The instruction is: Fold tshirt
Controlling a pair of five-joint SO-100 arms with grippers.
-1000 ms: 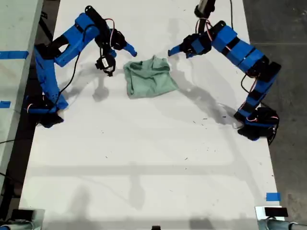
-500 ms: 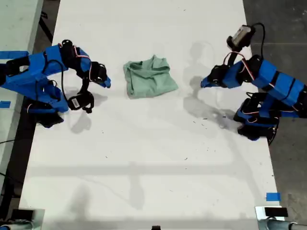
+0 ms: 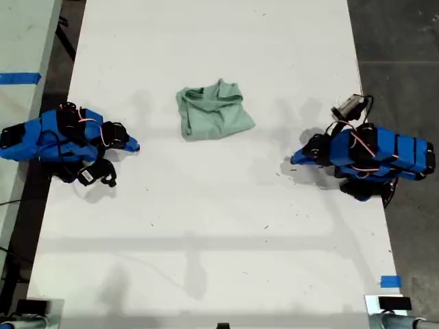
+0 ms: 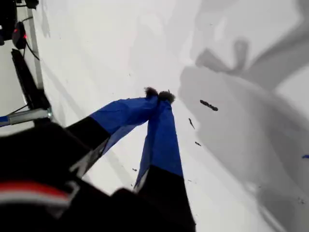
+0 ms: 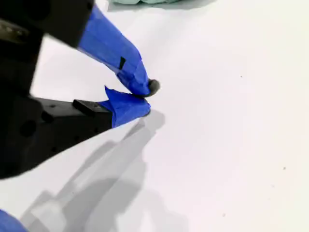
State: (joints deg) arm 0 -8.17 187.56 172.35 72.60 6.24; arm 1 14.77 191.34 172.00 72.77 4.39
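One tshirt [image 3: 214, 113], soft, light, judged floppy; folded bundle best taken at edge. First gripper [image 4: 158, 94] and second gripper [image 5: 145, 96] clenched on nothing.

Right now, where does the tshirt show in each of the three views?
Exterior view: the tshirt lies folded on the white table, up the middle, apart from both arms.
First wrist view: not in it.
Second wrist view: only a pale green sliver at the picture's edge.
Shared landmark: the white table.
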